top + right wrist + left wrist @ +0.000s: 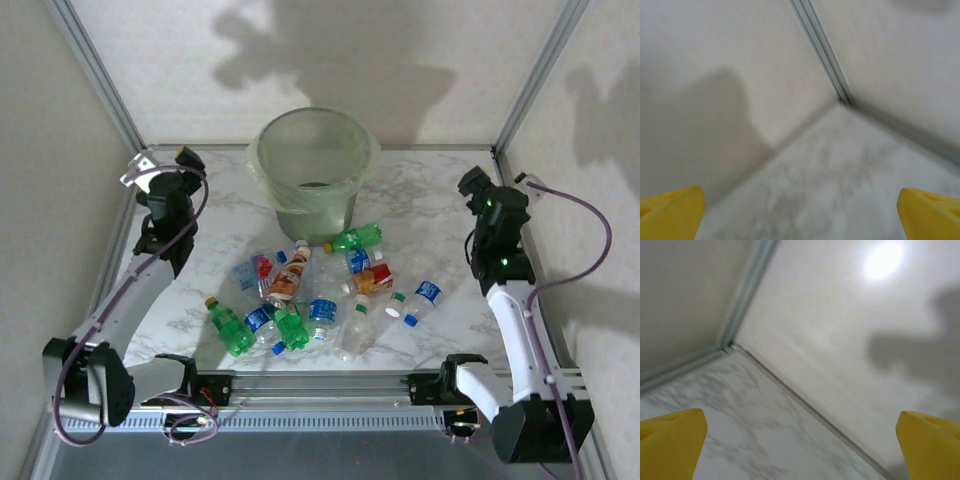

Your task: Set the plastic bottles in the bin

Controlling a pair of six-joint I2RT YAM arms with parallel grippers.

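- You've got the L gripper point(150, 175) up at the far-left corner of the table point(420, 195). Its jaws are spread wide w/ nothing betw. them.
- On its wrist cam the yellow fingers point(670, 445) sit at the two lower frame corners, w/ bare marble and a wall corner betw. them.
- R gripper point(478, 185) sits at the far-right side, jaws likewise wide apart & empty. On its wrist cam the yellow fingertips point(930, 212) frame marble and a corner post point(822, 55).
- The bin point(300, 205) stands upright at the table's far middle, betw. the two arms, w/ its liner folded over the rim.
- The bottles point(310, 290) lie in a loose heap on the table, just in front of the bin on your near side.
- One green bottle point(357, 238) lies closest to the bin's foot, approx. touching it.
- A yellow-capped green one point(230, 328) is at the heap's near-left, and a clear blue-label one point(425, 295) lies off to the right.
- Both grippers are well apart from the heap.
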